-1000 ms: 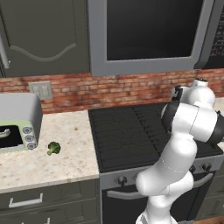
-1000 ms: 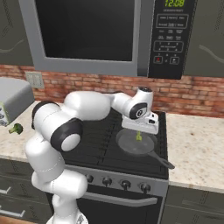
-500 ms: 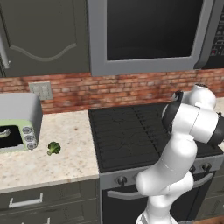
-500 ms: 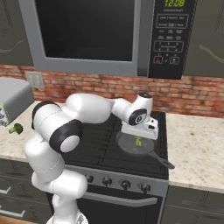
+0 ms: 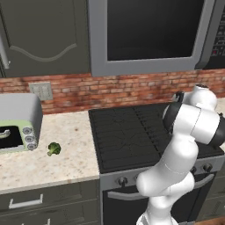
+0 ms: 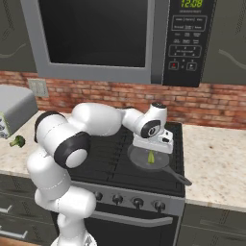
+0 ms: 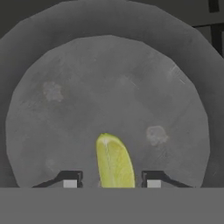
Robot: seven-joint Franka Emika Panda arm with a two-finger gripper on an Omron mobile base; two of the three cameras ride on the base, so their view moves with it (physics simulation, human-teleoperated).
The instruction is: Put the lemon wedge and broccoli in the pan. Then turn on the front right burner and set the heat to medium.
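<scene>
tool (image 7: 111, 181) – now spread; lemon wedge (image 7: 115, 162) freed over pan (image 7: 61, 113)

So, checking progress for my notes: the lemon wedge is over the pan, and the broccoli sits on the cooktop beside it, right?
Not quite. The broccoli sits on the counter near the toaster oven, as the left base view shows. The lemon wedge is over the pan.

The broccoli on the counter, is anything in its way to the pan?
Nothing visible blocks it. The broccoli lies alone on the speckled counter, left of the cooktop. The pan sits on the cooktop's right side, with the claw and lemon wedge over it.
</scene>
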